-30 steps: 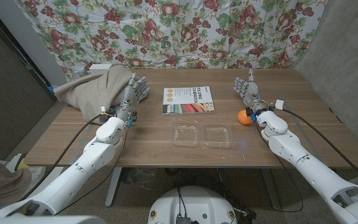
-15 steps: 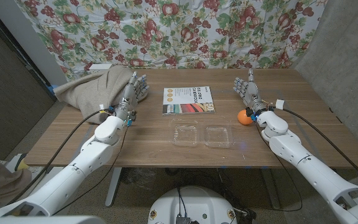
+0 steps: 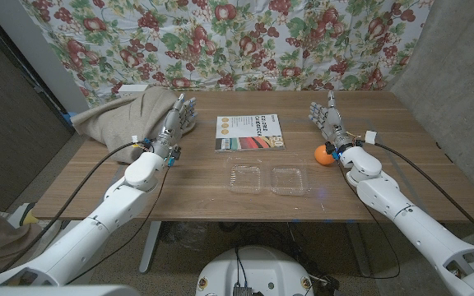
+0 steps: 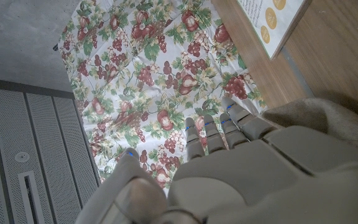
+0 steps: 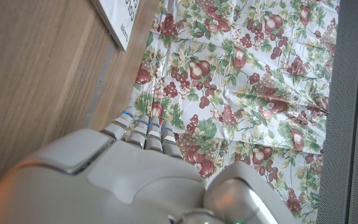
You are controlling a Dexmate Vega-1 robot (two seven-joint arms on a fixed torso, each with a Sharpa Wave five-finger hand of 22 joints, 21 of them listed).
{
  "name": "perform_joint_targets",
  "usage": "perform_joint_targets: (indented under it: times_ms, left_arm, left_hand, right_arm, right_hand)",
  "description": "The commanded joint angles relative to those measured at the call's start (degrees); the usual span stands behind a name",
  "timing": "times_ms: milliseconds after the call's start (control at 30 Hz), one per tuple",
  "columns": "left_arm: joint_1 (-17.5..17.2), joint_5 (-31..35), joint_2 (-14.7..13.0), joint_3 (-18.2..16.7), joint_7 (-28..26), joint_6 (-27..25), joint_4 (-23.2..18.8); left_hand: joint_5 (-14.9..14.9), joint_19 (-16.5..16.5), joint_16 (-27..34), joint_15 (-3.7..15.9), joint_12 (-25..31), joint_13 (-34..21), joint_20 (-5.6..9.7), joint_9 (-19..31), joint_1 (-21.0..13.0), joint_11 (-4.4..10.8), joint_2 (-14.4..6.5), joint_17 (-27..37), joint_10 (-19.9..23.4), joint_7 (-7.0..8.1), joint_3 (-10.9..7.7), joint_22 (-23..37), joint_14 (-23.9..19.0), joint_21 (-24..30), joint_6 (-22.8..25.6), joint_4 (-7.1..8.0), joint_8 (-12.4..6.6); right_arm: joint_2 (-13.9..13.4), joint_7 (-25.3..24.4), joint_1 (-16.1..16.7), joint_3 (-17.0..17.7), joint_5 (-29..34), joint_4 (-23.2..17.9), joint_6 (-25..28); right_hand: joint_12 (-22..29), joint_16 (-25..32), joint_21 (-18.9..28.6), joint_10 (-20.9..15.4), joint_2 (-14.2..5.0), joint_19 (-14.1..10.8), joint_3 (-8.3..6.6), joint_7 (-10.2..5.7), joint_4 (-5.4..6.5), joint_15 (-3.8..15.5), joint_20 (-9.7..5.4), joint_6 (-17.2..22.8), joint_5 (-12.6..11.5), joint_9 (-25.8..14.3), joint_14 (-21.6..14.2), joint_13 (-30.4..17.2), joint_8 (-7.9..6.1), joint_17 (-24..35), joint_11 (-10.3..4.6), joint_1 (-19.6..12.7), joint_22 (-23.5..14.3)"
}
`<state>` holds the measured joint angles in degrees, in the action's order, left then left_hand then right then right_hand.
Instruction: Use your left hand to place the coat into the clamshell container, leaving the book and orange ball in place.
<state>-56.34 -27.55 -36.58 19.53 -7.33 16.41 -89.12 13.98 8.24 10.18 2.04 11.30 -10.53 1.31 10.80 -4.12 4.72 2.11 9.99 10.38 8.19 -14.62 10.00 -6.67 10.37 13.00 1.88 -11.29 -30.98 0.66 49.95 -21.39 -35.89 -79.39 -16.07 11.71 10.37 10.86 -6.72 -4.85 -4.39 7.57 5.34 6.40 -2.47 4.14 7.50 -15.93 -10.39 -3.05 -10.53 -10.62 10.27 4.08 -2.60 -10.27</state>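
Note:
A beige coat point(image 3: 126, 117) lies crumpled at the table's back left corner, hanging over the edge. My left hand point(image 3: 179, 117) stands beside its right side, fingers straight and apart, holding nothing; the coat point(image 4: 328, 118) also shows just past that hand point(image 4: 241, 168) in the left wrist view. A clear clamshell container point(image 3: 268, 178) lies opened out on the table's front middle. The book point(image 3: 250, 131) lies behind it. An orange ball point(image 3: 325, 154) sits right of the container, close beside my right wrist. My right hand point(image 3: 325, 117) is upright with its fingers straight, holding nothing.
A floral cloth point(image 3: 237, 41) hangs behind the table. The book's corner point(image 4: 272, 18) shows in the left wrist view and its edge point(image 5: 120, 18) in the right wrist view. Bare wood point(image 3: 196, 193) lies between the coat and the container.
My left hand has crept slightly to the right and farther back on the table. The right arm, coat, book, ball and container have not moved.

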Motion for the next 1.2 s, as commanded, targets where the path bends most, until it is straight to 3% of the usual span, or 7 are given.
perform_joint_targets:
  times_ms: [33, 67, 167, 400, 567, 867, 1200]
  left_arm:
    - [-0.50, 1.20, -0.76, -0.13, -0.51, -0.40, -1.35]
    - [-0.50, 1.09, -0.84, -0.12, -0.33, -0.52, -1.43]
    - [-0.47, 1.13, -0.74, -0.10, -0.43, -0.60, -1.45]
    - [-0.53, 1.90, -1.01, -0.09, -1.03, -1.08, -1.99]
    - [-0.87, 4.21, -1.92, -0.06, -2.86, -2.28, -3.86]
    - [-1.20, 6.60, -2.44, -0.08, -4.95, -3.70, -5.49]
    - [-1.83, 9.87, -3.52, -0.36, -7.29, -5.19, -7.50]
  left_hand:
    - [0.36, -0.60, 0.29, 2.84, 0.27, -0.25, -1.90, 0.15, -0.38, 0.49, 0.00, 0.24, 0.51, 0.20, 0.07, 0.23, 0.25, -0.04, 0.66, -0.36, -0.51]
    - [0.33, -0.88, 0.36, 2.53, 0.28, -0.25, -4.49, 0.16, -0.30, 0.38, -0.01, 0.26, 0.59, 0.27, 0.12, 0.25, 0.34, 0.14, 0.60, -0.44, -0.43]
    - [0.31, -1.02, 0.42, 2.25, 0.28, -0.26, -5.62, 0.17, -0.24, 0.66, -0.03, 0.27, 0.61, 0.73, 0.14, 0.26, 0.34, 0.24, 0.45, -0.49, -0.33]
    - [0.28, -1.52, 0.47, 2.00, 0.33, -0.26, -6.55, 0.17, -0.16, 0.87, -0.05, 0.28, 0.77, 0.89, 0.18, 0.27, 0.32, 0.20, 0.40, -0.53, -0.29]
    - [0.28, -1.99, 0.45, 1.88, 0.34, -0.27, -6.29, 0.17, -0.12, 0.84, -0.06, 0.29, 0.85, 1.01, 0.20, 0.28, 0.44, 0.12, 0.37, -0.56, -0.27]
    - [0.25, -3.99, 0.27, 0.99, 0.34, -0.27, -7.43, 0.18, 0.03, 1.04, -0.12, 0.31, 0.96, 1.34, 0.25, 0.32, 1.23, -0.18, 0.57, -0.64, -0.32]
    - [0.24, -4.75, 0.22, 0.84, 0.45, -0.27, -7.82, 0.17, 0.11, 1.17, -0.19, 0.32, 1.33, 1.36, 0.27, 0.34, 1.74, -0.11, 1.51, -0.70, -0.63]
  right_arm:
    - [-0.23, 0.65, -0.41, -0.26, 0.14, -0.25, 0.19]
    - [-0.27, 0.67, -0.45, -0.28, 0.15, -0.27, 0.26]
    - [-0.27, 0.72, -0.58, -0.28, 0.12, -0.17, 0.37]
    - [-0.19, 1.15, -1.01, -0.37, 0.08, 0.35, 0.35]
    - [-0.34, 1.42, -1.19, -0.29, 0.04, 0.46, 0.29]
    - [-0.47, 1.55, -1.58, -0.34, 0.40, 0.87, 0.11]
    - [-0.60, 1.76, -1.84, -0.35, 0.62, 1.00, -0.10]
  right_hand:
    - [0.21, 0.02, 0.12, -0.13, -0.58, 0.19, -0.08, -0.85, -0.35, -0.51, 1.36, 0.00, -0.29, -0.19, 0.16, -0.24, -0.17, 0.20, -0.77, -0.57, -0.10]
    - [0.20, 0.02, 0.12, -0.11, -0.58, 0.20, -0.08, -0.89, -0.35, -0.54, 1.38, 0.01, -0.29, -0.19, 0.18, -0.24, -0.18, 0.21, -0.76, -0.57, -0.10]
    - [0.20, 0.00, 0.14, -0.07, -0.57, 0.21, -0.09, -0.96, -0.36, -0.75, 1.54, -0.03, -0.28, -0.19, 0.31, -0.24, -0.17, 0.21, -0.97, -0.57, -0.11]
    - [0.24, 0.03, 0.13, -0.06, -0.59, 0.38, -0.13, -1.28, -0.38, -1.09, 1.83, -0.09, -0.26, -0.20, 0.40, -0.25, -0.17, 0.22, -1.06, -0.58, -0.12]
    - [0.24, 0.04, 0.14, -0.02, -0.59, 0.44, -0.15, -1.31, -0.39, -1.19, 1.79, -0.10, -0.25, -0.20, 0.46, -0.25, -0.18, 0.23, -1.11, -0.59, -0.13]
    - [0.41, 0.06, 0.21, -0.39, -0.55, 0.48, -0.20, -1.19, -0.43, -1.83, 1.64, 0.15, -0.23, -0.20, 0.61, -0.23, -0.29, 0.22, -0.09, -0.61, -0.14]
    - [0.40, 0.05, 0.22, -0.32, -0.56, 0.60, -0.26, -1.46, -0.46, -1.98, 1.45, 0.28, -0.22, -0.20, 0.80, -0.21, -0.33, 0.22, -0.04, -0.65, -0.14]
